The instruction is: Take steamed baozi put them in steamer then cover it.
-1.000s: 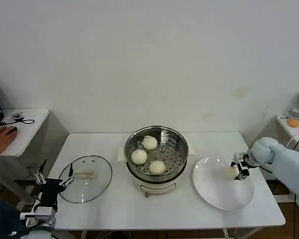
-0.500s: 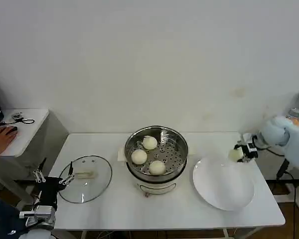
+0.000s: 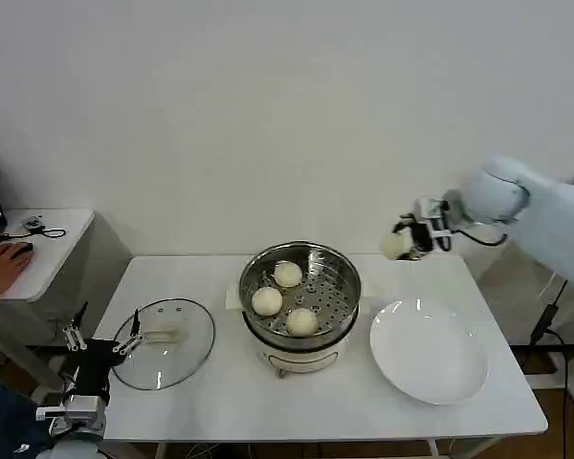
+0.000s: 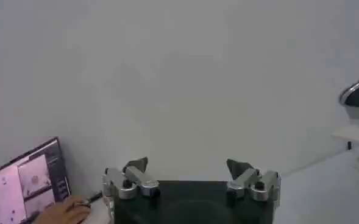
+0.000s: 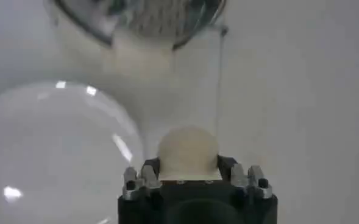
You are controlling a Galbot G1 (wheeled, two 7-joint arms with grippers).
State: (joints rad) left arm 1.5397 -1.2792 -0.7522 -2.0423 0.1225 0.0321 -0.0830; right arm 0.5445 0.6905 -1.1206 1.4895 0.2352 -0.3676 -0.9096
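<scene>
The right pincer (image 3: 408, 239), gripping the last bun (image 3: 396, 246), has lifted off the plate (image 3: 429, 352) toward the steamer (image 3: 300, 292); the left pincer (image 3: 100, 339) waits wide.

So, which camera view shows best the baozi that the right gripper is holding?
The right wrist view: the held baozi sits large and close between the right gripper fingers. The head view shows it small, in the air past the steamer. The left wrist view faces away.
</scene>
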